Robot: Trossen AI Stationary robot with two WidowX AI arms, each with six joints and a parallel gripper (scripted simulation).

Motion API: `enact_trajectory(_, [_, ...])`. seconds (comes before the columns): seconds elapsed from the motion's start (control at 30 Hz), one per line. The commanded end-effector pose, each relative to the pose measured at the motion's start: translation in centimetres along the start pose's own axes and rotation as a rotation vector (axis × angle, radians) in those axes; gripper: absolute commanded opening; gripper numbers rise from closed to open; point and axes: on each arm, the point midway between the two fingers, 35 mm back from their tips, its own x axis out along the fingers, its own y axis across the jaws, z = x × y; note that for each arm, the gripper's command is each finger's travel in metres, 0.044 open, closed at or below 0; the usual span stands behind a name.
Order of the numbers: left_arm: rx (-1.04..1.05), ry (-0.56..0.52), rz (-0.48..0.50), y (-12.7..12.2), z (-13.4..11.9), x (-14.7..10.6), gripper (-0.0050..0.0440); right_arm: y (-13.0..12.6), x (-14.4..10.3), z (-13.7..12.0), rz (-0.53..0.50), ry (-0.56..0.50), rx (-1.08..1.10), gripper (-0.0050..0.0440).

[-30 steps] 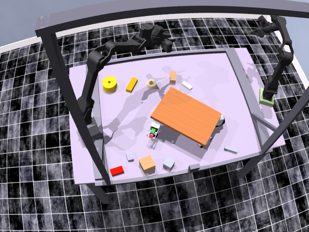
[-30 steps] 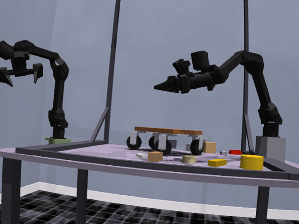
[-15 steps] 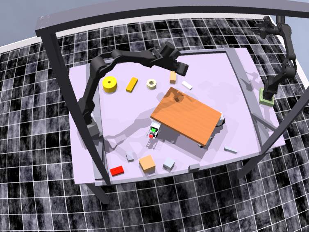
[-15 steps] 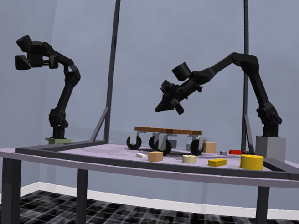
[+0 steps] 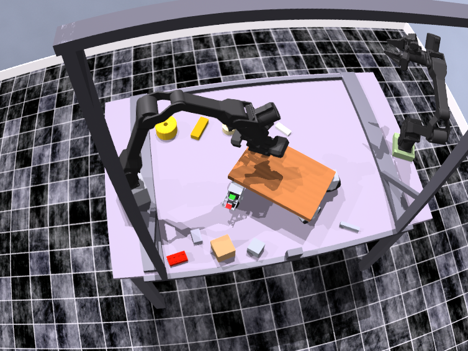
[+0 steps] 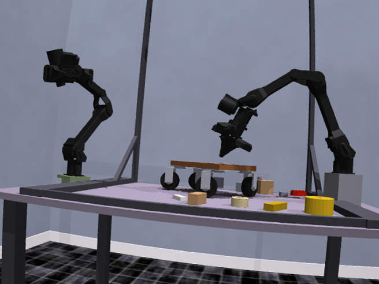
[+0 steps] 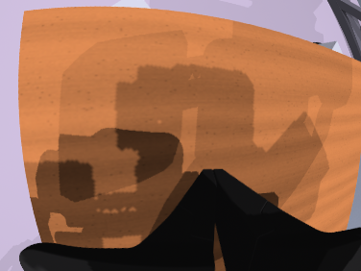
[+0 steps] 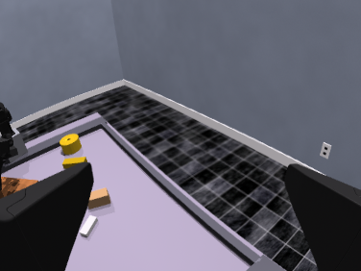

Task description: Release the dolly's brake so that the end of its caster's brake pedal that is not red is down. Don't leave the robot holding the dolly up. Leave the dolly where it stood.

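Note:
The dolly [image 5: 282,177] is a brown wooden board on black casters, standing on all its wheels in the middle of the table; it also shows in the exterior view [image 6: 213,165] and fills the left wrist view [image 7: 186,109]. Its near-left caster carries the brake pedal [image 5: 231,199], with a green end toward the board and a red end [image 5: 228,206] outward. My left gripper [image 6: 224,152] [image 7: 211,179] is shut and empty, pointing down a little above the board's far end. My right gripper [image 5: 396,47] is open and empty, raised high off the table's right side.
Small blocks lie around the dolly: a yellow cylinder [image 5: 166,128], a yellow bar [image 5: 199,127], a white bar [image 5: 283,128], a red brick [image 5: 177,258], a tan cube [image 5: 223,247] and grey pieces [image 5: 256,247]. Dark frame posts [image 5: 109,158] stand at the table's corners.

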Motion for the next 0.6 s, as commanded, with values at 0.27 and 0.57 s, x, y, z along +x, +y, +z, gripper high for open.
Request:
enact_trajectory(0.27, [-0.099,0.161,0.285,0.7,-11.4,-2.8,-0.0020,7.6,-2.0,-0.3,0.131,-0.142,-0.099,0.0440])
enact_trajectory(0.57, [-0.114,0.184,0.422,2.2,-15.1,-4.2,-0.0050,10.3,-2.8,-1.2,0.191,-0.168,-0.143,0.0440])
